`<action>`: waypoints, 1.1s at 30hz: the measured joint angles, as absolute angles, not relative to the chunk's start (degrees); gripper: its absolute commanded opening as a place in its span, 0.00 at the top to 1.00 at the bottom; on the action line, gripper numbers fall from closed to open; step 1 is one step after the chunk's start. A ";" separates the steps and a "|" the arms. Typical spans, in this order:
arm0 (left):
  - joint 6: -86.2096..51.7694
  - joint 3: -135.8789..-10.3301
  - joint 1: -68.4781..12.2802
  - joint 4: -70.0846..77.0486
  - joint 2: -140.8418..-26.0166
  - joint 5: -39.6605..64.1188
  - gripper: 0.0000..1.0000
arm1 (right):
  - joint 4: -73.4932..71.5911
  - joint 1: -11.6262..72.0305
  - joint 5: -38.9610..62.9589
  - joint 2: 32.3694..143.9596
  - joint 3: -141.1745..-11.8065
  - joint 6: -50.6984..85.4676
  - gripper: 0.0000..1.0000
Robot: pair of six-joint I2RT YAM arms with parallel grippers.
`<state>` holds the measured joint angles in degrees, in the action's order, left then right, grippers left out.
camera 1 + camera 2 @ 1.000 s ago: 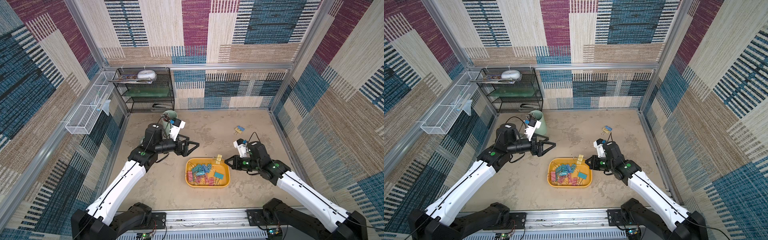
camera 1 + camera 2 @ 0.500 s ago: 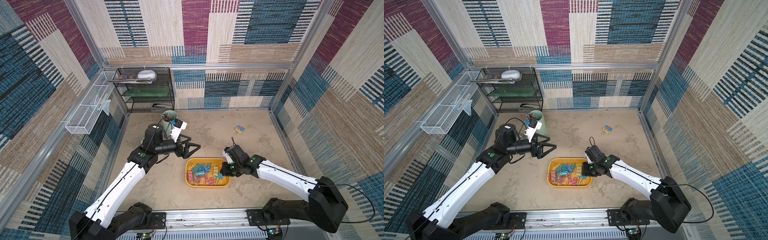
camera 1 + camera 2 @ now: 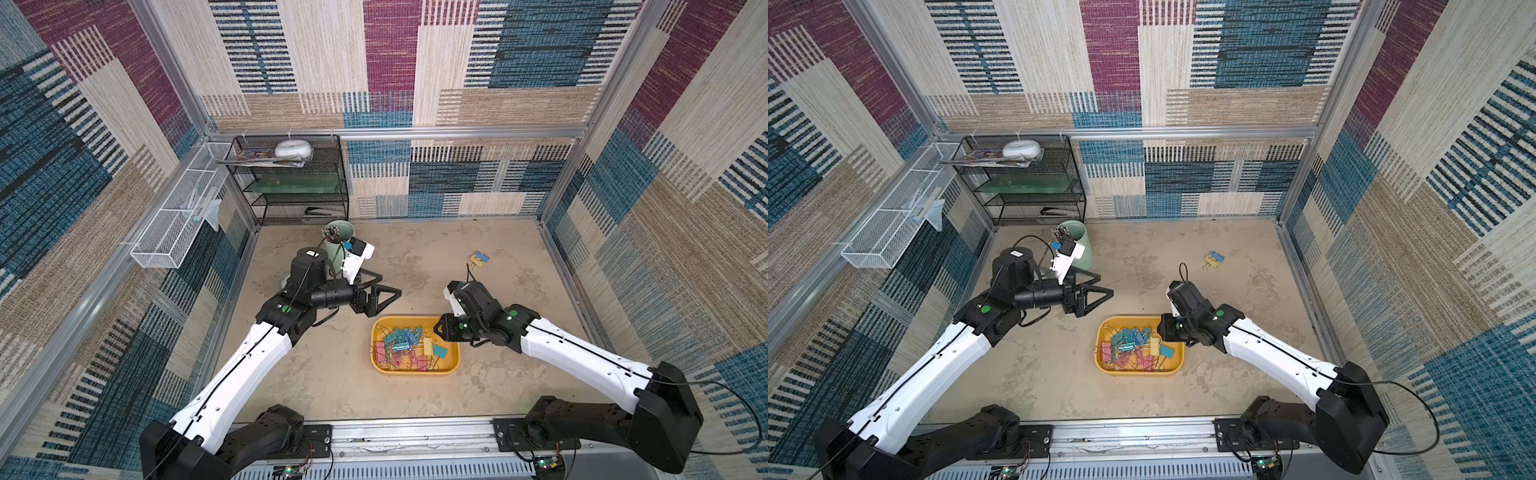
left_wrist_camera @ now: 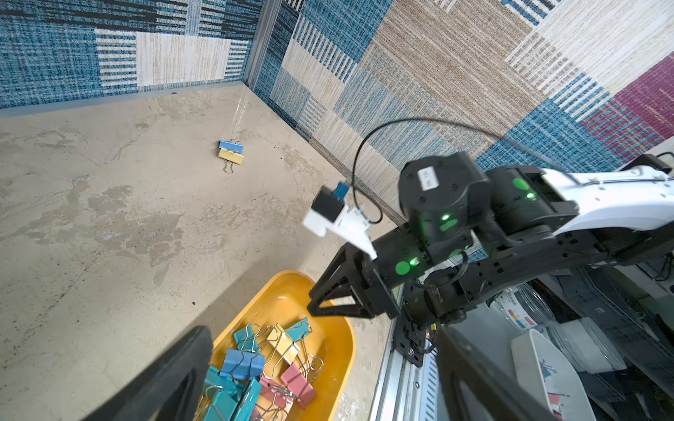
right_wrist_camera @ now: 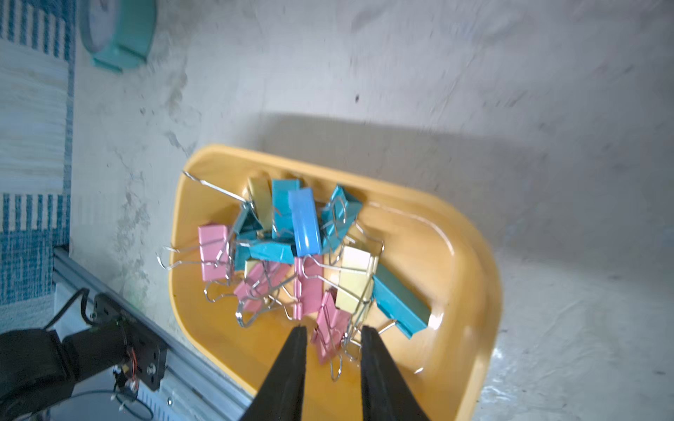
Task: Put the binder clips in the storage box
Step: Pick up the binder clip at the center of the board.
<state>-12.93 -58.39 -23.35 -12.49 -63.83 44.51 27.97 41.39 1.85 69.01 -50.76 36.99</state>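
On the beige tabletop (image 3: 415,257), the left pincer (image 3: 384,297) hangs wide apart near the shallow yellow-orange plastic storage box (image 3: 415,372), the right pincer (image 5: 332,328) stands slightly parted above its heaped pastel wire-handled binder clips (image 3: 405,345), and two loose clips (image 3: 478,258) lie well apart from it.

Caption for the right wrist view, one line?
Right gripper, jaws parted, over the storage box of multicoloured binder clips.

You have a mint-green pen cup (image 3: 334,251) standing upright at ten o'clock on the bench (image 3: 415,257), with pens inside. Behind it, at eleven o'clock, a black mesh shelf rack (image 3: 291,198) carries a white rounded item (image 3: 293,148) on top. A white wire basket (image 3: 174,237) hangs on the wall at nine o'clock.
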 measured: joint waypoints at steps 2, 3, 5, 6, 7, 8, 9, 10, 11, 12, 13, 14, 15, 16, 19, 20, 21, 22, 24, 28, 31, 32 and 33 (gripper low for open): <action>-12.93 -58.39 -23.35 -12.49 -63.83 44.49 0.01 | 28.42 40.18 -3.88 67.53 -53.32 35.55 0.69; -12.93 -58.39 -23.35 -12.49 -63.81 44.51 0.01 | 28.36 38.87 -6.57 67.11 -54.48 34.61 0.68; -12.95 -58.39 -23.35 -12.49 -63.81 44.49 0.01 | 27.42 35.00 -10.79 67.57 -56.75 32.21 0.68; -12.95 -58.39 -23.35 -12.49 -63.81 44.47 0.01 | 26.76 32.69 -12.12 68.49 -57.93 30.74 0.68; -12.95 -58.39 -23.38 -12.49 -63.81 44.47 0.01 | 26.09 30.63 -13.04 69.76 -59.09 29.36 0.68; -12.95 -58.39 -23.38 -12.49 -63.81 44.47 0.01 | 25.26 28.12 -14.09 72.05 -60.86 27.29 0.68; -12.97 -58.39 -23.38 -12.49 -63.81 44.45 0.01 | 24.45 26.11 -15.18 74.56 -62.63 25.34 0.68; -13.04 -58.39 -23.38 -12.49 -63.81 44.45 0.01 | 23.97 24.62 -16.16 77.17 -64.34 23.51 0.68; -13.13 -58.39 -23.38 -12.49 -63.81 44.34 0.01 | 23.66 23.18 -17.15 80.95 -66.83 21.10 0.68; -13.13 -58.39 -23.38 -12.49 -63.81 44.27 0.01 | 23.66 22.17 -17.21 84.62 -69.45 18.76 0.68; -13.13 -58.39 -23.38 -12.49 -63.81 44.27 0.01 | 23.79 21.52 -17.58 87.99 -71.88 16.67 0.68; -13.15 -58.39 -23.38 -12.51 -63.81 44.21 0.01 | 24.01 20.99 -18.24 91.64 -74.54 14.46 0.69; -13.15 -58.39 -23.38 -12.49 -63.83 44.07 0.01 | 24.91 20.53 -19.18 95.88 -77.82 12.10 0.69; -13.15 -58.39 -23.38 -12.49 -63.83 43.90 0.01 | 25.47 20.29 -20.03 99.07 -80.23 10.52 0.69; -13.17 -58.39 -23.38 -12.49 -63.83 43.64 0.01 | 27.51 19.55 -22.81 107.79 -86.02 5.98 0.66; -13.19 -58.39 -23.38 -12.49 -63.83 43.62 0.01 | 28.38 19.35 -23.73 110.26 -87.46 4.60 0.62; -13.23 -58.39 -23.38 -12.49 -63.83 43.62 0.01 | 29.06 19.18 -24.47 112.16 -88.68 3.46 0.58; -13.39 -58.39 -23.38 -12.49 -63.83 43.62 0.01 | 29.43 19.05 -25.06 113.62 -89.62 2.52 0.55; -13.37 -58.39 -23.38 -12.49 -63.86 43.59 0.01 | 30.20 18.76 -26.57 116.88 -92.09 0.60 0.52; -13.39 -58.39 -23.38 -12.49 -64.07 43.55 0.01 | 30.59 18.68 -28.45 121.84 -96.01 -1.80 0.54; -13.56 -58.39 -23.38 -12.49 -64.10 43.48 0.01 | 30.72 18.65 -30.04 124.38 -97.91 -3.01 0.58; -13.56 -58.39 -23.38 -12.49 -64.10 43.48 0.01 | 30.72 18.61 -30.59 125.10 -98.26 -3.49 0.60; -13.56 -58.39 -23.38 -12.49 -64.10 43.48 0.01 | 30.74 18.55 -30.89 125.51 -98.41 -3.70 0.63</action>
